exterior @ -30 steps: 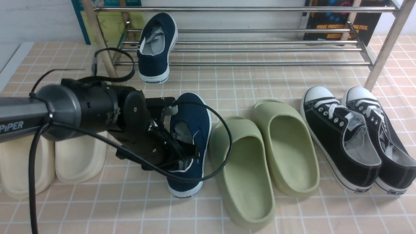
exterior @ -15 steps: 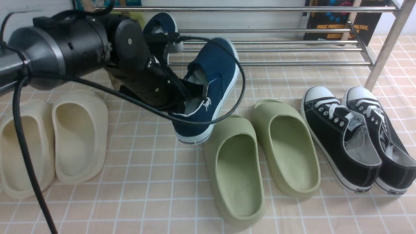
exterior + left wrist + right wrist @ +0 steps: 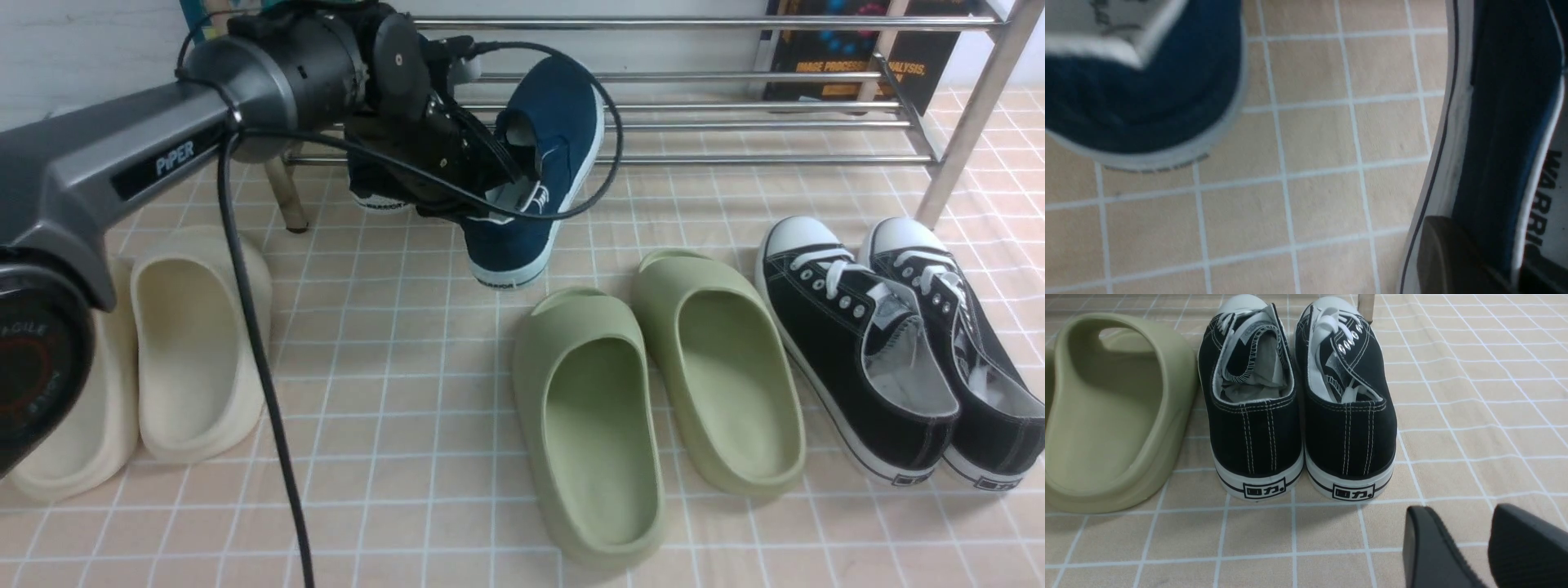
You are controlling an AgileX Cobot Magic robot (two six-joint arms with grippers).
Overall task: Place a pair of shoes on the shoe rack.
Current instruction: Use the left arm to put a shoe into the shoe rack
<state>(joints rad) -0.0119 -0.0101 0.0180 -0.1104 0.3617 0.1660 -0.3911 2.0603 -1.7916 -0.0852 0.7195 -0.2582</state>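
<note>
My left gripper (image 3: 510,175) is shut on the side wall of a navy slip-on shoe (image 3: 543,155) and holds it tilted, toe up over the front rods of the shoe rack (image 3: 718,126), heel low. In the left wrist view my gripper (image 3: 1488,265) pinches that shoe's wall (image 3: 1502,122), one finger (image 3: 1447,253) outside. The other navy shoe (image 3: 371,192) lies on the rack's left end, mostly hidden behind my arm; its heel shows in the left wrist view (image 3: 1147,94). My right gripper (image 3: 1470,547) is open and empty above the tiles, in front of the black sneakers.
Two green slides (image 3: 588,425) and a pair of black lace-up sneakers (image 3: 857,351) lie right of the held shoe, the sneakers also in the right wrist view (image 3: 1257,416). Cream slides (image 3: 196,343) lie at the left. Books (image 3: 849,49) stand behind the rack; its right leg (image 3: 963,122) is near the sneakers.
My left arm has lifted the navy shoe off the floor beside the green slides and carried it back and up to the rack's left part. The green slide shifted slightly.
</note>
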